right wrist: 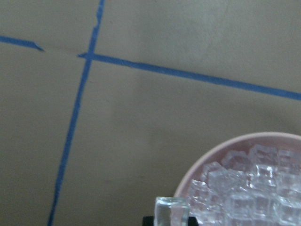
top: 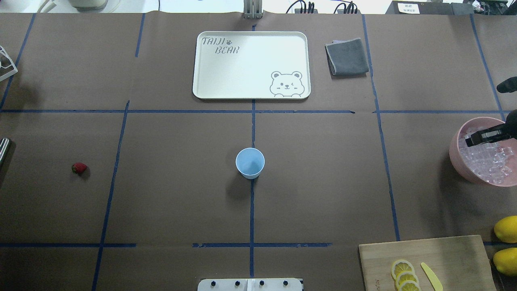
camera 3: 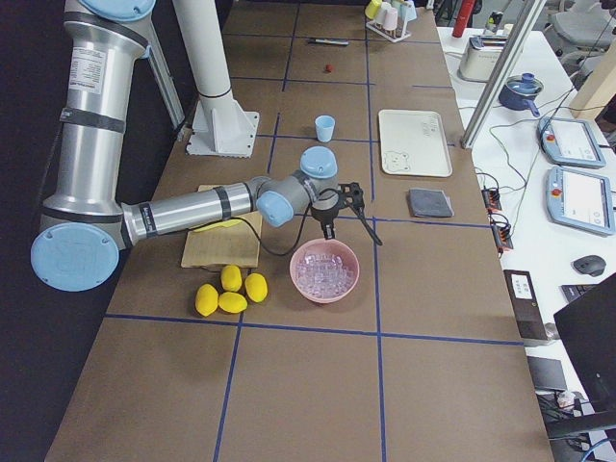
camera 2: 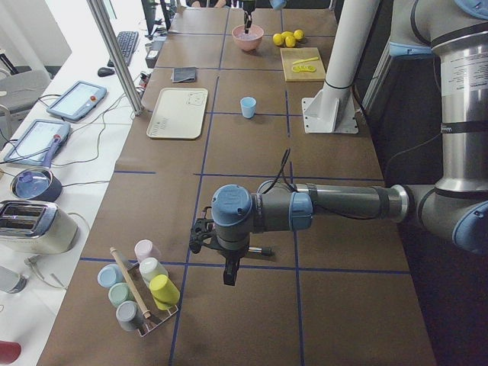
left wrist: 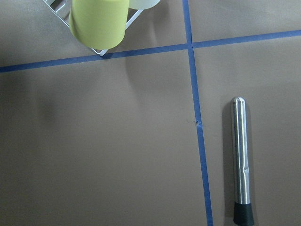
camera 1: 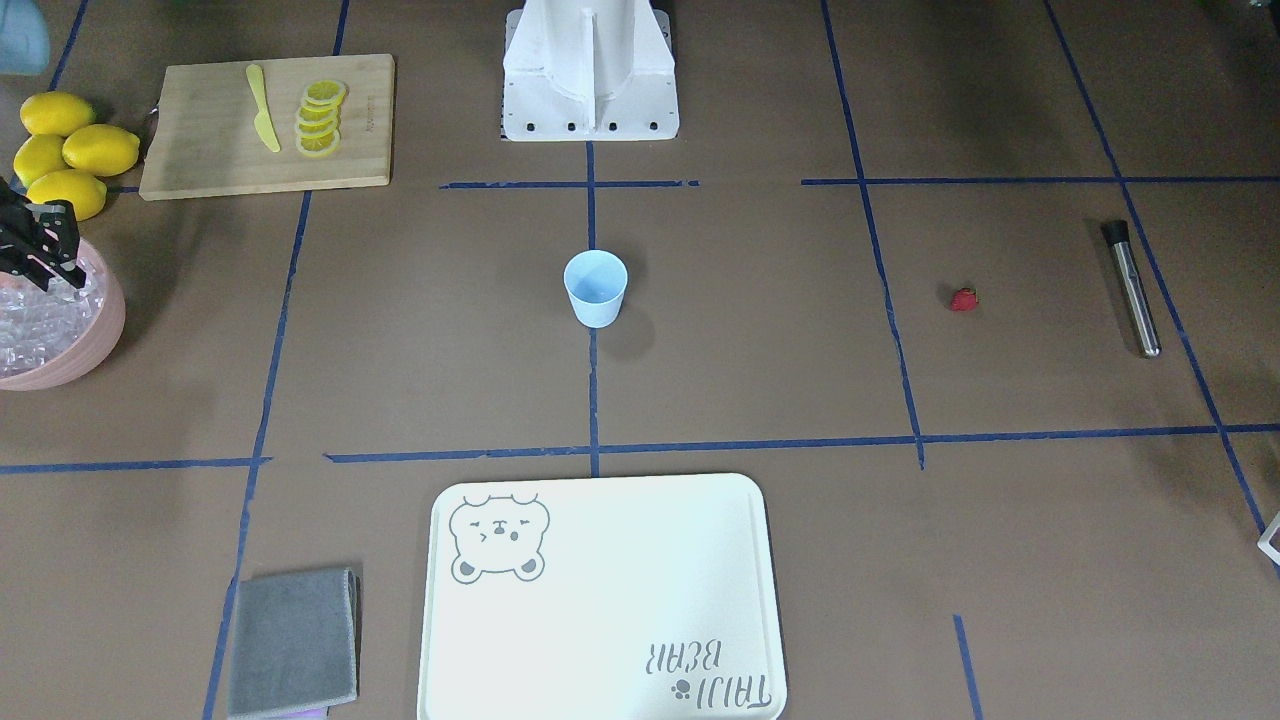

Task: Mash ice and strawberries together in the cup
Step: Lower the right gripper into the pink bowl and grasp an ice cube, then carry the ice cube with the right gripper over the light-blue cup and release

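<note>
My right gripper (top: 480, 138) hangs over the pink bowl (top: 455, 155), far right of the cup (top: 250, 162), fingers clenched on one ice cube (right wrist: 172, 210), the other ice (top: 488, 161) lying in the bowl. The strawberry (top: 79, 168) lies well left of the cup, the steel muddler (left wrist: 242, 160) farther left under my left gripper (camera 2: 229, 276), whose fingers are wide open.

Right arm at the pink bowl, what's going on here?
The right gripper hangs over the pink bowl of ice. Its wrist view shows one ice cube apparently pinched between its fingers. The blue cup stands empty mid-table. The strawberry and the metal muddler lie untouched on the table. The left gripper hovers above the muddler. No mashing yet.
</note>
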